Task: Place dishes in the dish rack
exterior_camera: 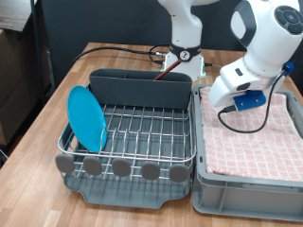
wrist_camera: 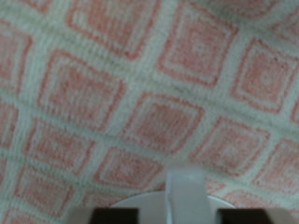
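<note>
The dish rack (exterior_camera: 142,132) is a silver wire rack on a dark grey tray with a tall grey utensil compartment (exterior_camera: 142,87). The light-blue plate (exterior_camera: 87,118) stands upright in the rack's slots at the exterior view's left. My gripper (exterior_camera: 225,102) is low over the pink checked cloth (exterior_camera: 251,142) in the grey bin. In the wrist view a white piece with a curved rim, perhaps the mug (wrist_camera: 185,191), sits between the dark fingertips (wrist_camera: 103,217) at the picture's edge. The mug does not show in the exterior view. The wooden spoon is in the utensil compartment.
The grey bin (exterior_camera: 246,194) stands right beside the rack on the wooden table (exterior_camera: 38,132). Grey round discs (exterior_camera: 121,168) line the rack's near edge. The robot base (exterior_camera: 185,59) and cables lie behind the rack. The cloth fills the wrist view (wrist_camera: 140,93).
</note>
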Controlling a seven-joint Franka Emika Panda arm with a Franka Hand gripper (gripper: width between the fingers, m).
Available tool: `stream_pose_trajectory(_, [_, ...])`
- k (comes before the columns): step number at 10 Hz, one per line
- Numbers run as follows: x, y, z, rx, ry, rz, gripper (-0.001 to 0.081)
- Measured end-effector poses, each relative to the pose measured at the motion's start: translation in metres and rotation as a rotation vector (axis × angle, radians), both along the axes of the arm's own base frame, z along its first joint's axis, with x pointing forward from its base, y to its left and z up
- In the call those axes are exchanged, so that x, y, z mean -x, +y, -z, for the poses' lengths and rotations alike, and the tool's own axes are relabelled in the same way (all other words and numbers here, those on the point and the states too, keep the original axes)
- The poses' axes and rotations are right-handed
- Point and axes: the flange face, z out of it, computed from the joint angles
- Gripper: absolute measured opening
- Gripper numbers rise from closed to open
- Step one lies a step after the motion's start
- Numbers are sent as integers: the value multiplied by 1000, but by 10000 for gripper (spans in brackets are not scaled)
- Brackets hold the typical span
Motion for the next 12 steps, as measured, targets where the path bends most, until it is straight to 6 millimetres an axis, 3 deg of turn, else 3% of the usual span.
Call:
stream_pose_trajectory(1, [0, 0, 0, -1, 0, 4, 192])
stream_pose_trajectory(2, [0, 0, 0, -4, 1, 9, 72])
stream_pose_trajectory(6, [-1, 1, -13, -19, 0, 29, 72])
stream_pose_trajectory(12, [-13, 0, -68, -19, -91, 48, 72])
